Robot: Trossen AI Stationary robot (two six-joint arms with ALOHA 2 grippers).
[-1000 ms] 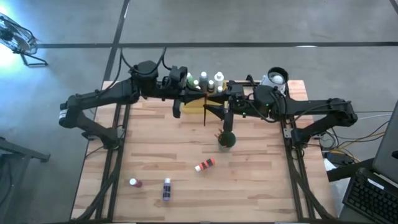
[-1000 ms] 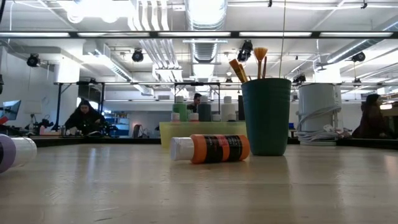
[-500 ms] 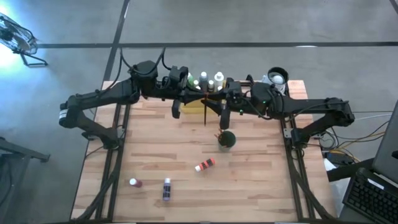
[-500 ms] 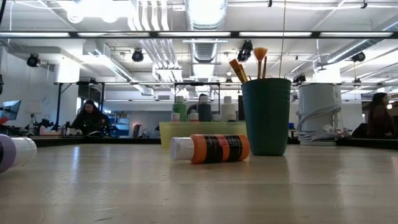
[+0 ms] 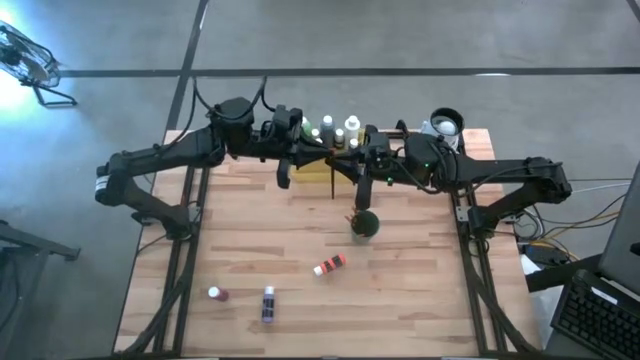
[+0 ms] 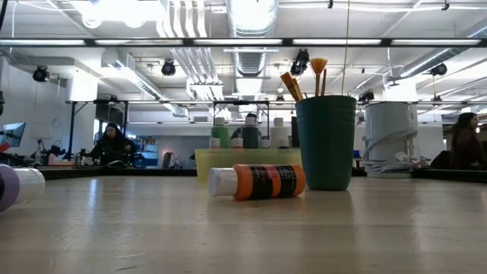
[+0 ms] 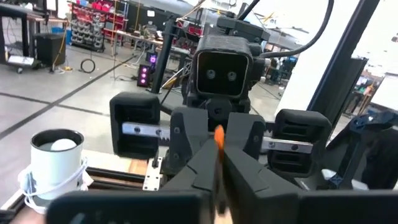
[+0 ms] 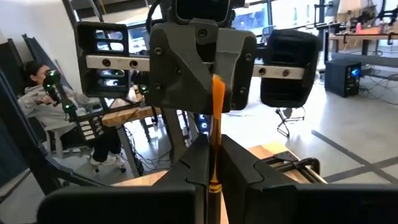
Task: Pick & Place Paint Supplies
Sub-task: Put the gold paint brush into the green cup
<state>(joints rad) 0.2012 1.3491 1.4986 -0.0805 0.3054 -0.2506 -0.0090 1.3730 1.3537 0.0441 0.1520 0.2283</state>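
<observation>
A thin orange-tipped paintbrush [image 8: 217, 118] stands about upright in the air above the table's far middle, between my two grippers, which face each other. My left gripper [image 5: 322, 162] comes in from the left and my right gripper [image 5: 347, 167] from the right, both shut on the brush. Behind them a yellow tray [image 6: 247, 160] holds upright paint bottles [image 5: 328, 128]. A dark green cup [image 6: 327, 141] with brushes [image 6: 304, 80] stands on the table. An orange bottle [image 6: 257, 181] lies on its side in front of it. My left gripper pinches the paintbrush below its orange tip [image 7: 219, 142] between its two fingers, which lie level, come from the table's left and cross the brush. The brush is clear of the table. My right gripper pinches the same brush [image 8: 215, 163] between its two fingers, level from the table's right and across the brush. The brush stands upright in the hold, and its upper part reaches up between the left gripper's fingers [image 8: 186, 81].
A purple bottle [image 5: 268, 303] and a red one [image 5: 216, 294] lie near the table's front left. A white cylinder wound with cable [image 6: 389, 137] stands at the far right corner. People sit in the room beyond the table.
My right gripper has shut its fingers on the paintbrush that my left gripper holds. Both arms have stayed where they were, and the brush has kept its place.
</observation>
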